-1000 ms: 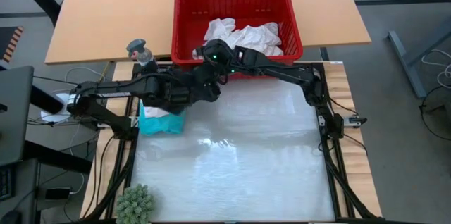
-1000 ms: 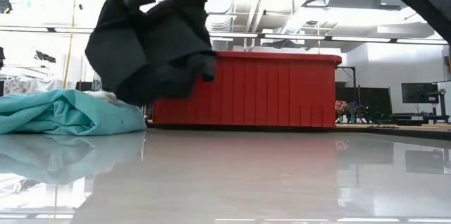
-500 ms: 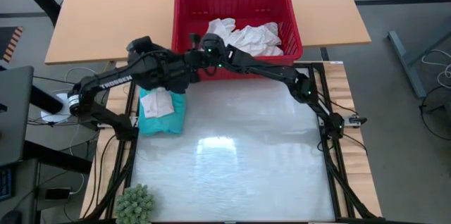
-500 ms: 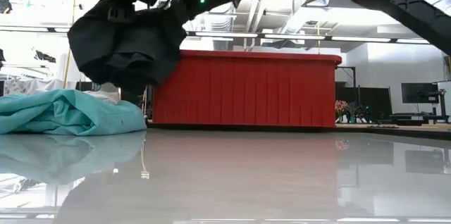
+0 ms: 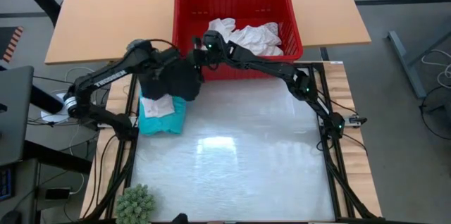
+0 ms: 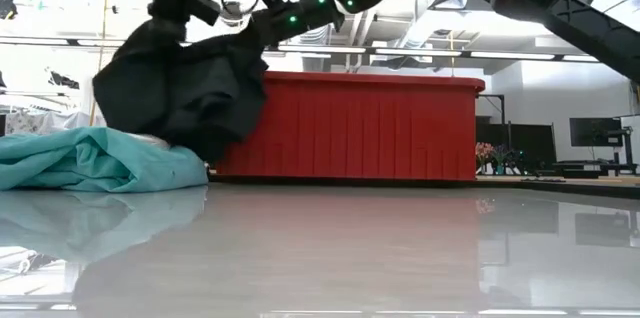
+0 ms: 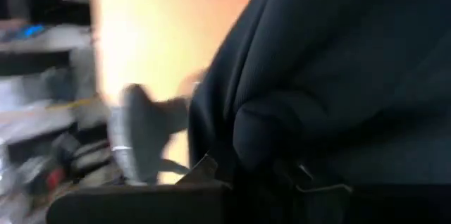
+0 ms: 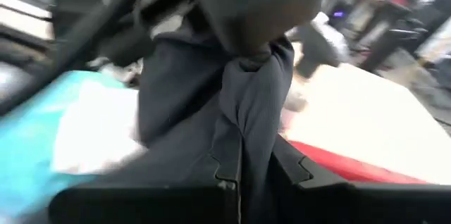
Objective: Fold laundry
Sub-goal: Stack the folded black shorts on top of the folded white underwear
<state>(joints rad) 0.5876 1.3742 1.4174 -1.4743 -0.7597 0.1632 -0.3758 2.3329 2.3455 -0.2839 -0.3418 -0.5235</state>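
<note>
The black garment [image 5: 180, 83] hangs bunched between my two grippers over the table's far left corner, in front of the red basket [image 5: 184, 13]. My left gripper [image 5: 159, 67] is shut on its left part and my right gripper [image 5: 198, 58] on its right part. Below it lies the folded teal garment [image 5: 163, 120] flat on the table, with a white piece [image 5: 156, 106] on top. In the low view the black garment [image 6: 180, 88] sags down to the teal pile [image 6: 90, 158]. More white laundry [image 5: 246, 35] lies in the basket. My left gripper pinches a bunched fold of the black garment [image 7: 262, 139] between its two fingers, several layers, slanting down from the table's left. The cloth hangs slack below the fingers. My right gripper pinches a gathered fold of the same garment [image 8: 248, 129] between its fingers, coming nearly level from the table's right. The cloth droops slack toward the teal pile.
The red basket stands on the wooden table beyond the far edge, just behind both grippers. A small green fuzzy plant [image 5: 135, 204] sits at the near left corner. The glossy work surface [image 5: 239, 153] stretches from the middle to the right.
Both grippers have carried the black garment toward the table's left edge, and the left one has also gone toward the far edge and rolled. The right gripper has sunk. The garment has come lower, its bottom now down at the teal pile.
</note>
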